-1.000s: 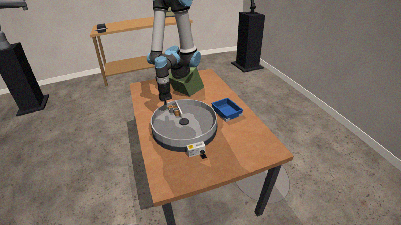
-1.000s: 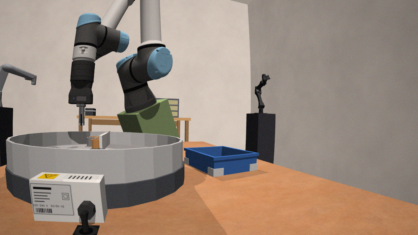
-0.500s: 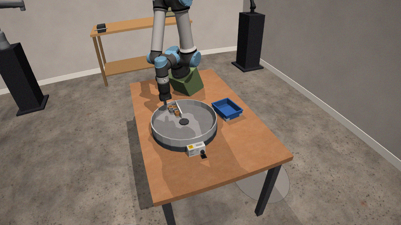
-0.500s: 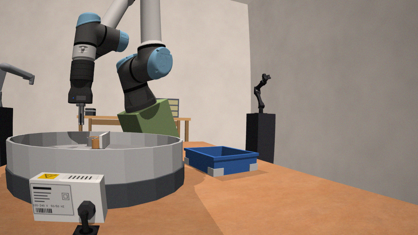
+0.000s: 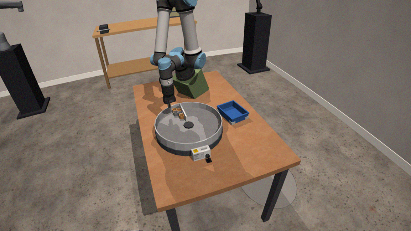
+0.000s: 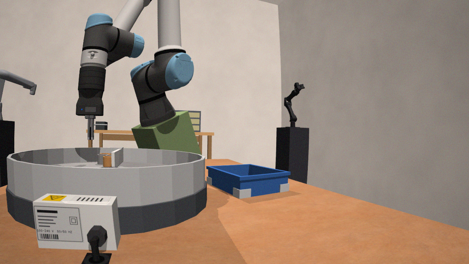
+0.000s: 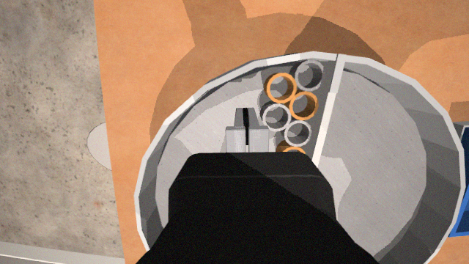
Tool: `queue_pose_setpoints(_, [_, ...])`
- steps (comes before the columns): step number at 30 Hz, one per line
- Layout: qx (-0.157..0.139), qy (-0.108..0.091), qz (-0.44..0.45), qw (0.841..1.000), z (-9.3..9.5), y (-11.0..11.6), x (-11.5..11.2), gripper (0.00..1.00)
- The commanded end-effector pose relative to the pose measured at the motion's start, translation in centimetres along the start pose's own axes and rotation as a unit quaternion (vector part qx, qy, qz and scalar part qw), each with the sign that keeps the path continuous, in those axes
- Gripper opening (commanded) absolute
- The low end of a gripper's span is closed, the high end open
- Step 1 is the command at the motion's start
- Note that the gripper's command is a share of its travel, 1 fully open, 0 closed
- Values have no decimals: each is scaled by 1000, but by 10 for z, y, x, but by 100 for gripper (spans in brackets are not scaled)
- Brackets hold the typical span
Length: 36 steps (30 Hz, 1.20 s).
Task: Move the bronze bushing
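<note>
Several bushings stand upright in a cluster on the grey turntable (image 5: 167,138) (image 6: 65,177) (image 7: 385,147), against a white divider fin (image 7: 327,110) (image 5: 186,110) (image 6: 117,157). Two bronze bushings (image 7: 281,88) (image 7: 303,105) show whole in the wrist view, a third bronze one (image 7: 291,148) is half hidden by the gripper body. Three grey steel bushings (image 7: 309,75) (image 7: 276,117) (image 7: 297,133) stand among them. The cluster also shows in the top view (image 5: 177,111) and the exterior view (image 6: 105,160). My gripper (image 7: 245,119) (image 5: 168,108) (image 6: 89,134) is shut and empty, above the turntable's rim level, just left of the cluster. The blue crate (image 5: 232,112) (image 6: 247,179) is empty.
A white control box (image 5: 200,153) (image 6: 77,221) sits at the turntable's front. A dark hub (image 5: 188,125) marks the turntable's middle. The green robot base (image 5: 192,83) (image 6: 167,134) stands behind. The crate sits right of the turntable on the wooden table (image 5: 235,157).
</note>
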<state>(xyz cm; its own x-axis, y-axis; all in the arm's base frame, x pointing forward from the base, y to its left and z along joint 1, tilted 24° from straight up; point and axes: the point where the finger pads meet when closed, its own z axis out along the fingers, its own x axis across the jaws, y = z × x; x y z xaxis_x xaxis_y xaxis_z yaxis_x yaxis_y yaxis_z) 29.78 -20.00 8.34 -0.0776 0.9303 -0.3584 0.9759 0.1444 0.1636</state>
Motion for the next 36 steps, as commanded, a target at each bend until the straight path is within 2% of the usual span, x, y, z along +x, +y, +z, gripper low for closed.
queue_pose_setpoints(1, [-1, -1, 0, 1000, -1, 1, -1, 0])
queue_pose_setpoints(36, [-3, -5, -1, 1000, -4, 4, -3, 0])
